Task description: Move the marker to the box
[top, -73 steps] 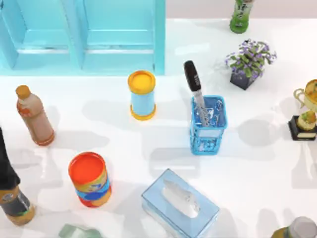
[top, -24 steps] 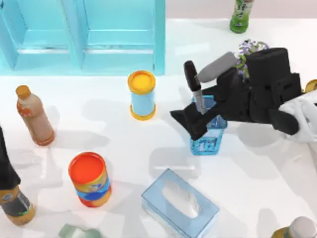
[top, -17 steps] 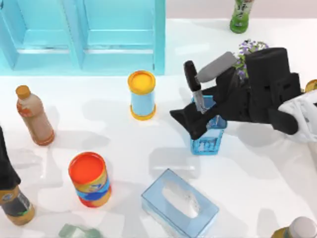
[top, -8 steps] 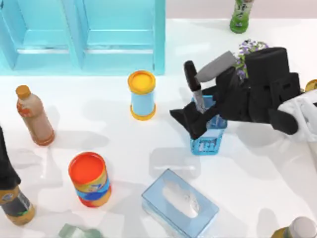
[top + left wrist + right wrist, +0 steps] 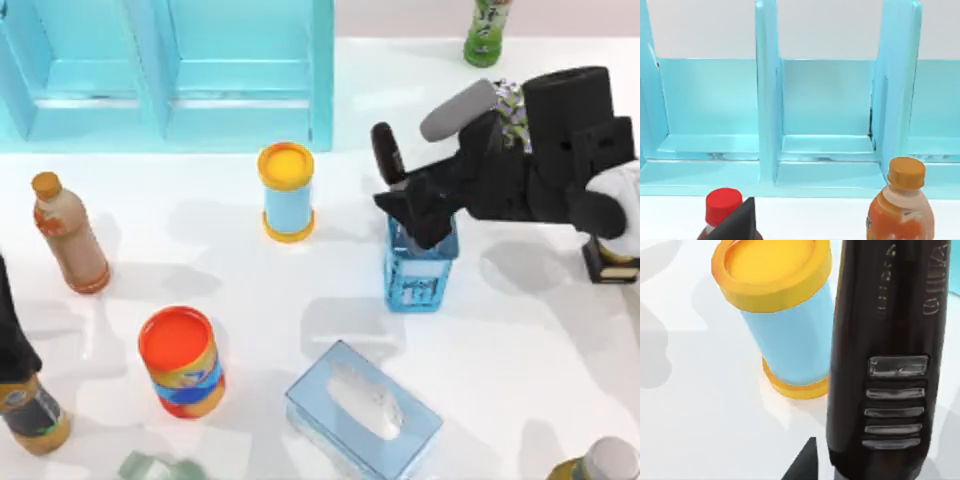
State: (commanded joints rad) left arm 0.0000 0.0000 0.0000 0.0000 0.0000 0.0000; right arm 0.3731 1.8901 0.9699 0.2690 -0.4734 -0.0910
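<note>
Above mesh holder (image 5: 420, 268), glossy marker (image 5: 388, 155).

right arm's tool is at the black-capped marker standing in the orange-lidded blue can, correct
Not quite. In the top view the right tool is at the slim marker with the glossy black cap, but the marker stands in the blue mesh pen holder, not in the blue cylindrical can with the orange lid, which stands apart to the left.
</note>
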